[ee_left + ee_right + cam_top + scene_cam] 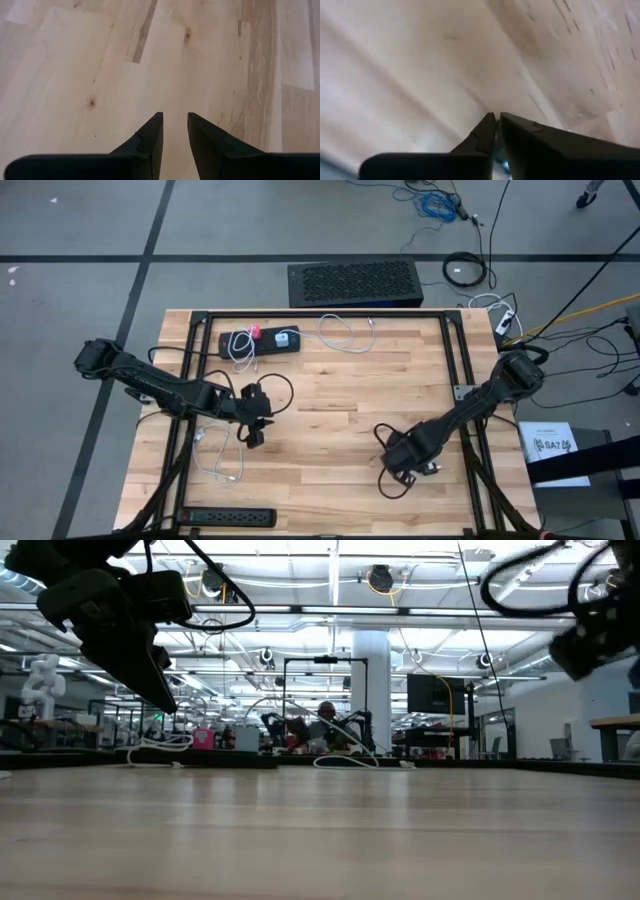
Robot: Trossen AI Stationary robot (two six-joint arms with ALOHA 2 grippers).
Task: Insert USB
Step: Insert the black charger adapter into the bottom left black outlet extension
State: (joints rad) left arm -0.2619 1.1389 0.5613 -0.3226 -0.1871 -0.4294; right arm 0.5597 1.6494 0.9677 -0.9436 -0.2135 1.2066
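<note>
A black power strip with a red and a white plug-in block lies at the table's far left. White cables lie beside it, and another white cable lies at the near left. My left gripper hovers open over bare wood, just right of that near cable, with nothing between its fingers. My right gripper hangs over the table's near right part, pointing steeply down. Its fingers are shut, with a small, partly shiny object showing between them. In the low view both grippers are above the tabletop.
A second black power strip lies along the near left edge. A black metal frame runs round the tabletop. A black perforated box stands on the floor beyond the far edge. Bare wood lies between the two grippers.
</note>
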